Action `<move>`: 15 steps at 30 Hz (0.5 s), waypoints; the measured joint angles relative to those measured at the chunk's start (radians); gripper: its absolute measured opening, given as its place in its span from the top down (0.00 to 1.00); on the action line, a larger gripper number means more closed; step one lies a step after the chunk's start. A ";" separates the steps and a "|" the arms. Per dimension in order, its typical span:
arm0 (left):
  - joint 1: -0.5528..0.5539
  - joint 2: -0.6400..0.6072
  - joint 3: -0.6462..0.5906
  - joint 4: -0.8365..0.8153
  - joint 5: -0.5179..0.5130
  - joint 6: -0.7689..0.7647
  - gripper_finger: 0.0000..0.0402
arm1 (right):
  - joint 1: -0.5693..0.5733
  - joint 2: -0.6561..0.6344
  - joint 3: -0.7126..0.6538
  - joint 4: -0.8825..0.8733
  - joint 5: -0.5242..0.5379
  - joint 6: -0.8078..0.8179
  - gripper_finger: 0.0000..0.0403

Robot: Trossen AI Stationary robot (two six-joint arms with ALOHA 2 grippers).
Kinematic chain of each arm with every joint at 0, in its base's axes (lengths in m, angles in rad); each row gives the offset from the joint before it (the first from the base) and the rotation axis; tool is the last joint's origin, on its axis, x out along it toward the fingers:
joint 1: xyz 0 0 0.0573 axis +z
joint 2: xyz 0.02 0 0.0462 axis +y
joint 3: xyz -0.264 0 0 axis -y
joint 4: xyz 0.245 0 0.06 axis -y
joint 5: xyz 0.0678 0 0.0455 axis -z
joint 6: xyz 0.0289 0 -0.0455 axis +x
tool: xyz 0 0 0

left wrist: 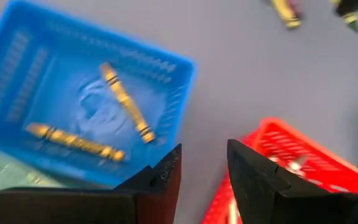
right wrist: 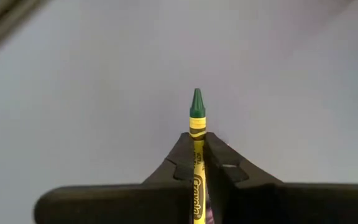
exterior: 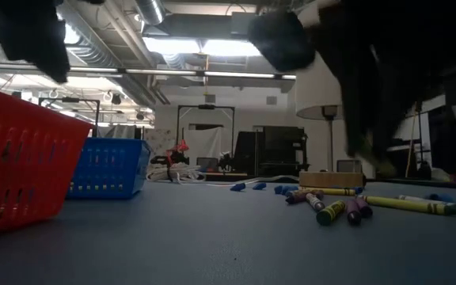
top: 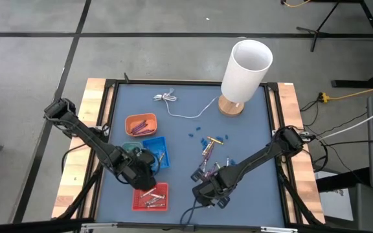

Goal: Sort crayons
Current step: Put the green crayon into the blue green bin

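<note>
**Sort mid-way: right gripper has a crayon, loose pile still on table**

Right gripper (right wrist: 197, 163), lower centre of the high view, pinches a green-tipped crayon (right wrist: 196, 118) with a yellow wrapper, tip poking out past the fingers over bare mat. Left gripper (left wrist: 204, 171), lower left of the high view between the blue tray (top: 155, 153) and the red tray (top: 151, 197), jaws slightly spread, nothing between them.

Done so far, as far as visible: blue tray holds two yellow-wrapped crayons in the left wrist view; red tray has a few pale sticks; orange tray (top: 140, 124), left of centre, holds some purple ones. A greenish tray shows just beside the blue one, contents unclear.

Left: a loose pile (top: 210, 151) of crayons, right of centre in the high view, near the right gripper; the low view shows several lying at right (exterior: 347, 207). Small blue bits sit above the pile. White lamp (top: 245, 72) and cable (top: 173, 102) at top, untouched.

Judgement: roughly half sorted; held crayon still needs a tray.
</note>
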 joint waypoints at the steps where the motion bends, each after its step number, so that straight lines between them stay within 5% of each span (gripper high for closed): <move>1: -0.004 0.000 0.000 0.026 0.000 0.039 0.72 | 0.000 0.000 0.017 -0.001 0.001 0.000 0.97; 8: -0.062 0.000 0.000 0.193 0.002 0.434 0.72 | 0.000 0.000 0.131 0.080 0.051 -0.003 0.95; 15: -0.105 0.000 0.000 0.318 -0.027 0.651 0.72 | 0.000 -0.001 0.158 0.436 0.060 -0.057 0.94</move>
